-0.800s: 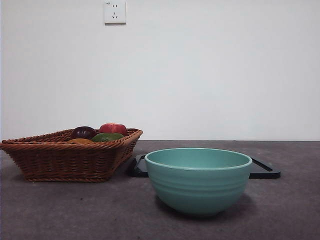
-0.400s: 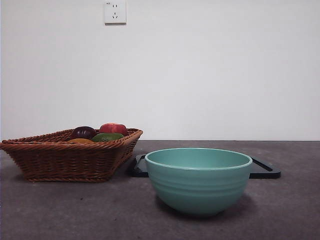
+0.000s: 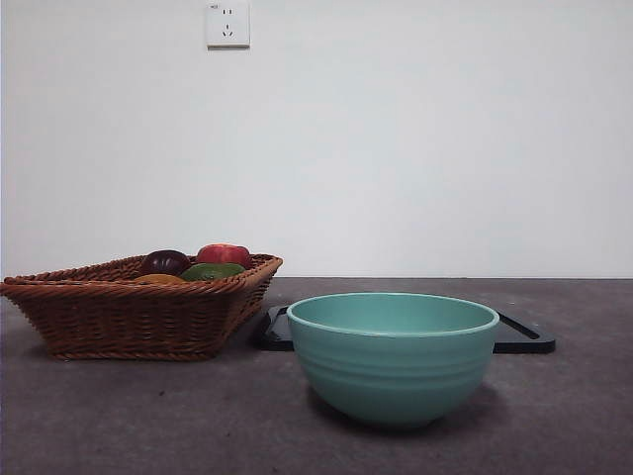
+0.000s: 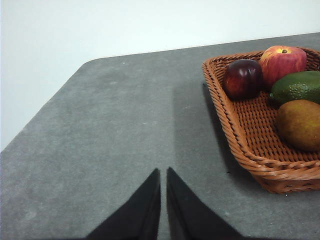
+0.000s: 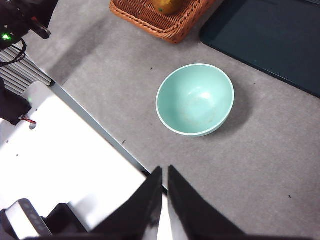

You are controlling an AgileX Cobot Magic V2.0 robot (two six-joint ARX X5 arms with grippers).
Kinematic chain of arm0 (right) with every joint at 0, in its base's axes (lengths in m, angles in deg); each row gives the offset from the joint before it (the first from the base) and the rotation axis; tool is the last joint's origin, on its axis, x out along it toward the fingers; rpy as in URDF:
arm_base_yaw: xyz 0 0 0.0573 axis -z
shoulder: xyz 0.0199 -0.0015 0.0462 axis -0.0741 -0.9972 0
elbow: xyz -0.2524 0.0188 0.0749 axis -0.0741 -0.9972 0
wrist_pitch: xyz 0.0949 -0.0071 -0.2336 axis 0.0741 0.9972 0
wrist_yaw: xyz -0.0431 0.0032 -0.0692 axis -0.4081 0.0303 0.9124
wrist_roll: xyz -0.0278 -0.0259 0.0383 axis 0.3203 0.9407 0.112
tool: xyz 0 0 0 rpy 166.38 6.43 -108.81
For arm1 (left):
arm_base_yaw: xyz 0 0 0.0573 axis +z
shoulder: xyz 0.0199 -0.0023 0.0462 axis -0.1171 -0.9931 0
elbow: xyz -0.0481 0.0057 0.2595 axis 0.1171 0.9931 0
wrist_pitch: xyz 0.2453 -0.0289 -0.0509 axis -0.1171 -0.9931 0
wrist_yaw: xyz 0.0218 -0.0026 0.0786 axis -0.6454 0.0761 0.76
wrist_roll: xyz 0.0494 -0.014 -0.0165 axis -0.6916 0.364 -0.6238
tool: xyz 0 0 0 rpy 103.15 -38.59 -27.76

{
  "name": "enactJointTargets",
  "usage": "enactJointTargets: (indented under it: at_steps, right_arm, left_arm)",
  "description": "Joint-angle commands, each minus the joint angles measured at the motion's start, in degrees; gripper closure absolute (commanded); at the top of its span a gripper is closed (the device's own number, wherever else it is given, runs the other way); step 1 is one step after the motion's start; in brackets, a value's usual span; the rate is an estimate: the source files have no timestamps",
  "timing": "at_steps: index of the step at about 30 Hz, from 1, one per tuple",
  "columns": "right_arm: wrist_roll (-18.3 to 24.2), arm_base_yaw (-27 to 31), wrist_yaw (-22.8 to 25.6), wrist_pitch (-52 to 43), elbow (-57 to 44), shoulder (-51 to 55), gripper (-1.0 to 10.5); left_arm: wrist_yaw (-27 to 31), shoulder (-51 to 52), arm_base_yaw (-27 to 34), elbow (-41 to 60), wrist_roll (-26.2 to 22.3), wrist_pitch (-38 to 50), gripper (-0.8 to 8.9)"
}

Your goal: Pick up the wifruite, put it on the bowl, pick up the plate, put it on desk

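While both arms wait out of the front view, I see the large round teal-green ceramic bowl (image 3: 393,356) standing upright on the dark grey-brown matte desk (image 3: 148,416), nearest the camera and a little to the right of centre. It holds nothing that I can see; its pale rim is whole and its inside is bare in the right wrist view.

Behind the bowl lies a flat black rectangular tray (image 3: 522,336), its ends showing on either side of the bowl. To the left of both stands a brown woven wicker basket (image 3: 129,312), one corner just beside the tray. Four fruits lie in it: a dark purple plum (image 4: 243,78), a red and yellow peach (image 4: 283,62) touching it, a bumpy green avocado (image 4: 298,86) and a brownish-yellow pear-like fruit (image 4: 300,123).

My left gripper (image 4: 163,175) hangs over open desk beside the basket, its two black jaws pressed together with only a thin slit between them, gripping nothing. My right gripper (image 5: 165,172) sits high above the desk's near edge, well apart from the bowl, jaws likewise closed on nothing.

A white wall socket (image 3: 227,24) is on the wall behind.
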Motion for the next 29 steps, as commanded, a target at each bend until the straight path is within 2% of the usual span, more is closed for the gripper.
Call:
enactJointTargets:
  at_steps: [1,9,10,13,15,18,23,29]
  right_arm:
    - [0.63,-0.39,0.00,-0.39,0.70,-0.31,9.4]
    - [0.50,-0.39,0.17,-0.66,0.70,-0.24,9.4]
    - [0.79,-0.17,1.03,-1.11,0.70,-0.22,9.4]
    - [2.25,2.60,8.72,-6.29,0.46,0.35,9.4]
    - [4.07,6.19,13.75,-10.99,-0.55,0.98,9.4]
    - [6.80,14.19,16.81,-19.87,-4.66,3.02,9.4]
    - [11.67,27.02,17.18,-35.50,-17.31,9.64,9.4]
    - [13.77,36.87,17.64,-52.22,-33.66,19.30,9.4]
  left_arm:
    - [0.11,0.09,0.15,1.18,0.55,-0.35,7.95]
    - [0.11,0.09,0.15,1.18,0.55,-0.35,7.95]
    - [0.11,0.09,0.15,1.18,0.55,-0.35,7.95]
    - [0.11,0.09,0.15,1.18,0.55,-0.35,7.95]
    - [0.11,0.09,0.15,1.18,0.55,-0.35,7.95]
    - [0.11,0.09,0.15,1.18,0.55,-0.35,7.95]
    - [0.11,0.09,0.15,1.18,0.55,-0.35,7.95]
    - [0.11,0.09,0.15,1.18,0.55,-0.35,7.95]
